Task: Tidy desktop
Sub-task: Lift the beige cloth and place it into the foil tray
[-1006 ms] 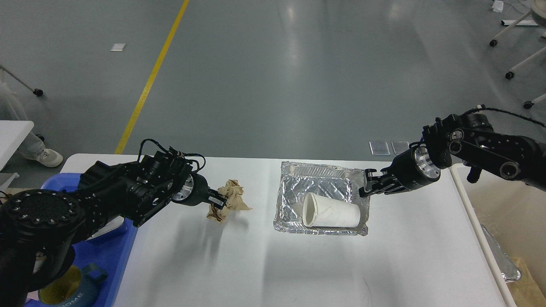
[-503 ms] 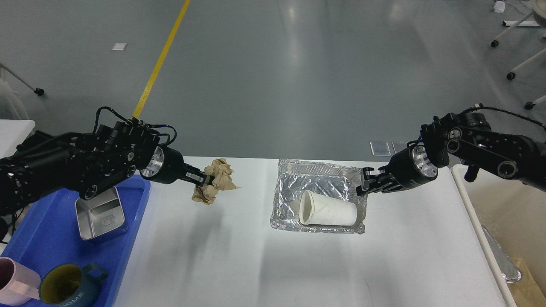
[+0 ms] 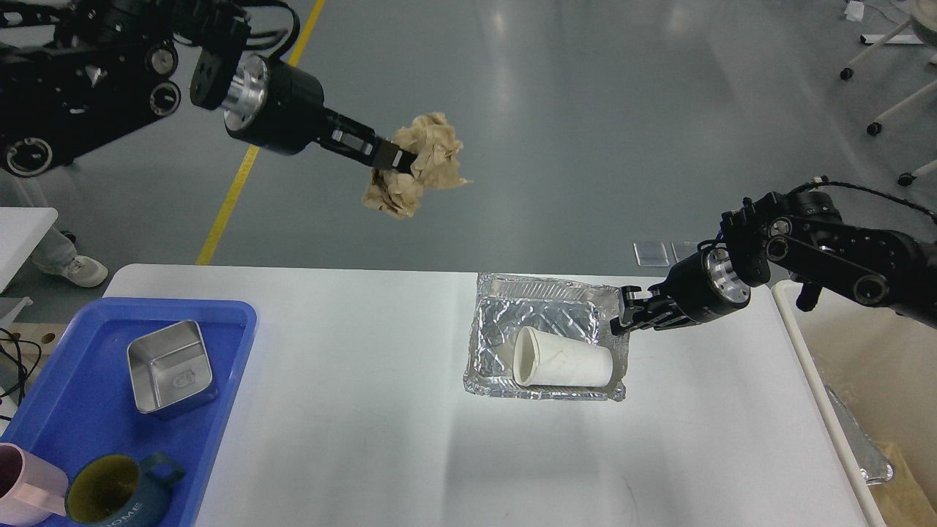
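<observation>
Far left, high over the desktop (image 3: 351,410): left gripper (image 3: 399,159) clamped on paper wad (image 3: 419,172). Bin (image 3: 805,344) lies far right; right gripper (image 3: 622,319), at the foil tray's (image 3: 545,296) right rim, is nearer. Can't tell its fingers.

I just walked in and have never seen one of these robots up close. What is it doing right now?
It is clearing rubbish off a white desktop. Its left gripper holds a crumpled brown paper high in the air. Its right gripper is at the edge of a foil tray with a white paper cup lying on its side inside. A blue tray at the left holds a metal tin and mugs.
</observation>
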Action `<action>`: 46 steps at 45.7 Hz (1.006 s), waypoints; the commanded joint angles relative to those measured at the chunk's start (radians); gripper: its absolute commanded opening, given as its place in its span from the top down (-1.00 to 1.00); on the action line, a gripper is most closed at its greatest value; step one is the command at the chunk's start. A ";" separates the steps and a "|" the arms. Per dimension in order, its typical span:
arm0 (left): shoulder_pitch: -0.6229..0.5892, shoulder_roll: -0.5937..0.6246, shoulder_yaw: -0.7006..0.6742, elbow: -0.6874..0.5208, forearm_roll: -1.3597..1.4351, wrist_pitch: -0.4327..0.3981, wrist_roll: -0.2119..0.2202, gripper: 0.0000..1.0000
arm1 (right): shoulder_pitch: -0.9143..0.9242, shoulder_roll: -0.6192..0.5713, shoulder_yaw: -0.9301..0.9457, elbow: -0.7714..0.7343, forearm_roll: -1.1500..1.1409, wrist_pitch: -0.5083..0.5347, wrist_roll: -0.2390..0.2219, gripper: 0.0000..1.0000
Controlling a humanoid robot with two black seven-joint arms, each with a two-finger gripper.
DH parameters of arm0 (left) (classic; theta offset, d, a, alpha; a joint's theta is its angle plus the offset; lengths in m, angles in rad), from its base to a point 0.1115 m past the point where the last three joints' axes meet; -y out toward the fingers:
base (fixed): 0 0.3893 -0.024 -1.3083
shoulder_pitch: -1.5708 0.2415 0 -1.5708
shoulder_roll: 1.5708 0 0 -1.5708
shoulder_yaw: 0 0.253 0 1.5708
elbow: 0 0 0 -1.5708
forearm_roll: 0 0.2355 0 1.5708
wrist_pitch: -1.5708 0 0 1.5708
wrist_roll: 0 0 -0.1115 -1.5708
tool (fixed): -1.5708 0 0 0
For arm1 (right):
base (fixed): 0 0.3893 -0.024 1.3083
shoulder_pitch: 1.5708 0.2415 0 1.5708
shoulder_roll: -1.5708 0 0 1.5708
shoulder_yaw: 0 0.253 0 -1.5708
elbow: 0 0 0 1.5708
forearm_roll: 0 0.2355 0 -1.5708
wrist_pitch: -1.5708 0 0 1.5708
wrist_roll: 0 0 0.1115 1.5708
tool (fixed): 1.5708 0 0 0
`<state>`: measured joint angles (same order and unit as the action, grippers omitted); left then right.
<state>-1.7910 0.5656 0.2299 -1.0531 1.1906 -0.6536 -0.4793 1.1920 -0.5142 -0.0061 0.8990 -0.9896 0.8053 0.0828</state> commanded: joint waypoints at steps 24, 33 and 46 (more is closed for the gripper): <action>-0.033 -0.263 0.081 -0.053 -0.017 0.000 0.008 0.95 | 0.001 -0.007 0.005 0.012 0.000 0.009 0.000 1.00; 0.001 -0.409 0.100 0.042 -0.017 0.009 0.011 0.95 | 0.006 -0.007 0.002 0.028 0.000 0.014 0.000 1.00; 0.067 -0.602 0.187 0.223 -0.014 0.055 0.011 0.94 | 0.006 -0.026 -0.005 0.047 0.000 0.017 0.002 1.00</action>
<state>-1.7462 0.0288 0.3802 -0.8979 1.1755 -0.6151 -0.4691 1.1981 -0.5253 -0.0085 0.9376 -0.9892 0.8218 0.0828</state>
